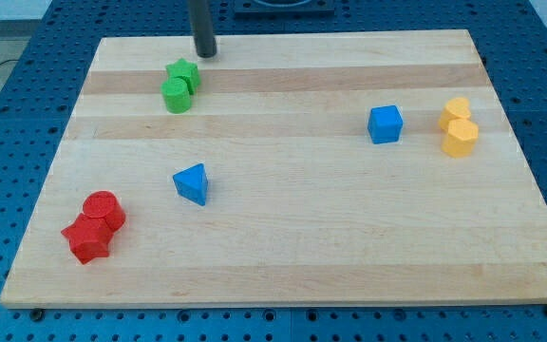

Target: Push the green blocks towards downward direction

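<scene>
Two green blocks sit touching near the view's top left: a green star-shaped block (184,74) and, just below and left of it, a green cylinder (176,96). My tip (204,54) stands just above and to the right of the green star, a small gap away from it. The rod rises straight out of the view's top.
A blue triangular block (192,183) lies left of centre. A blue cube (385,123) and two touching yellow blocks (458,126) are at the right. Two touching red blocks (94,225) sit at the bottom left. The wooden board (283,275) ends at blue perforated table.
</scene>
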